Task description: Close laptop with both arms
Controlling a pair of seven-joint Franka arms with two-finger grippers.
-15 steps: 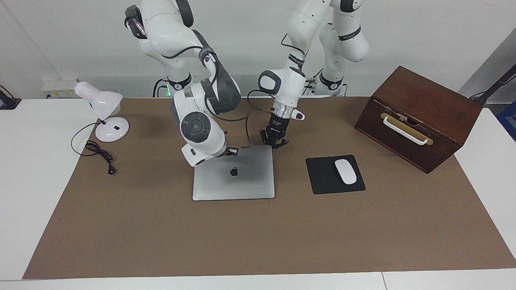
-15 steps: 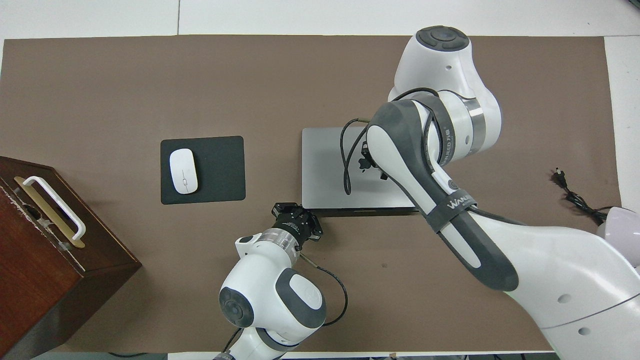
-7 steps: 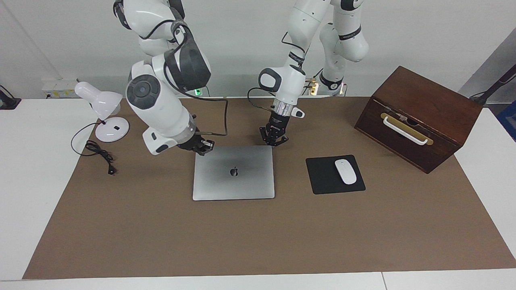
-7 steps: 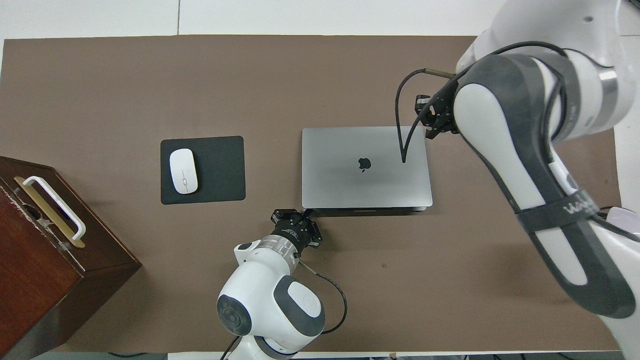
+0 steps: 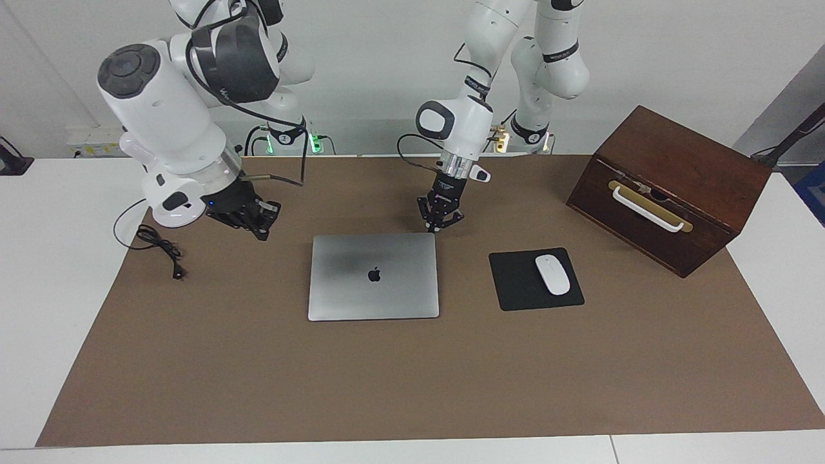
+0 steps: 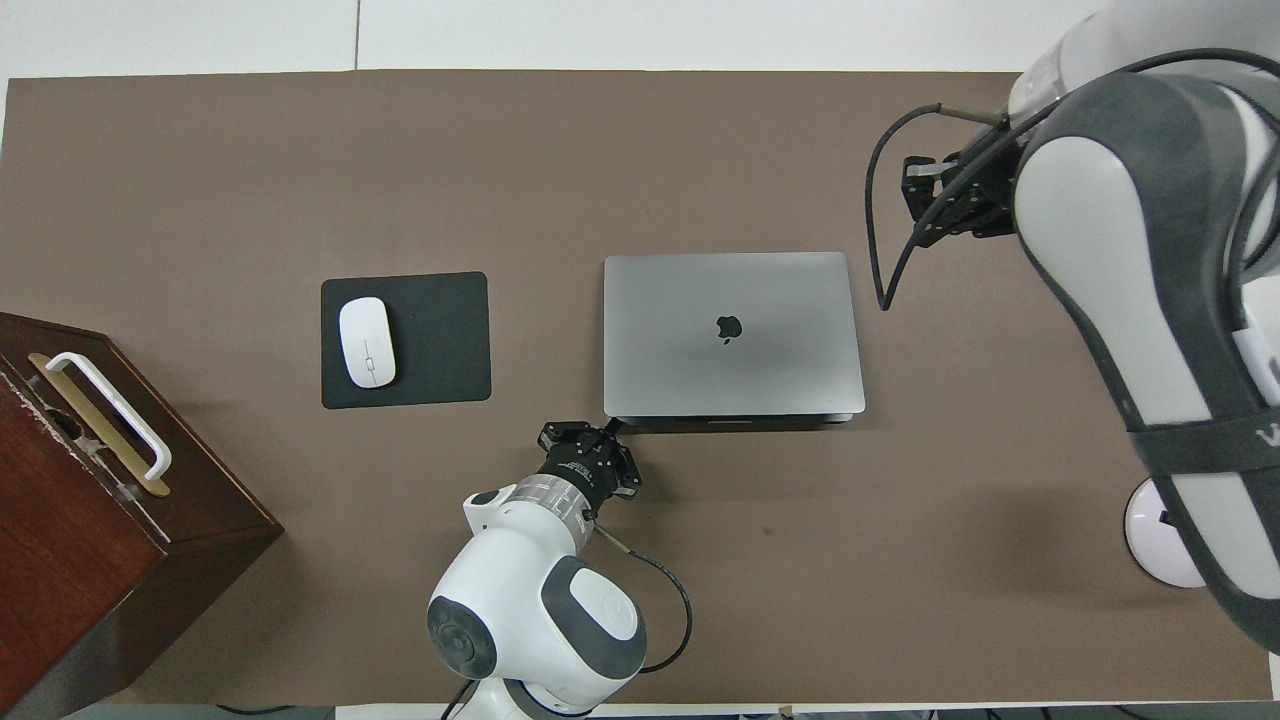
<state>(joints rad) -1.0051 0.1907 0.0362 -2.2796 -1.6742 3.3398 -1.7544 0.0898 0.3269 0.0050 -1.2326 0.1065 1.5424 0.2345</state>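
Laptop: the laptop (image 5: 374, 276) lies shut and flat on the brown mat (image 5: 412, 386) in the middle of the desk (image 5: 38, 290), apple logo up, with neither hand on it.
Facing view only: the white lamp's cord and plug (image 5: 161, 248) on the mat at the right arm's end, and the green lights at the arm bases.
Overhead view only: the laptop's edge nearest the robots (image 6: 735, 420), showing as a thin dark line, and the round lamp base (image 6: 1160, 535), which the right arm hides from the facing camera.
Left hand: the left hand (image 5: 440, 221) points down with its tips just above the mat, just beside the laptop's corner that is nearest the robots and toward the left arm's end. From overhead the hand (image 6: 590, 455) shows as a dark cluster at that corner. Its fingers are pressed together.
Right hand: the right hand (image 5: 254, 219) hangs almost straight down over bare mat, well apart from the laptop, toward the right arm's end. Its fingers are pressed together too.
Mouse pad: the black mouse pad (image 5: 515, 290) lies beside the laptop toward the left arm's end, with the white mouse (image 5: 553, 274) on it.
Wooden box: the wooden box (image 5: 670, 187) stands at the left arm's end.
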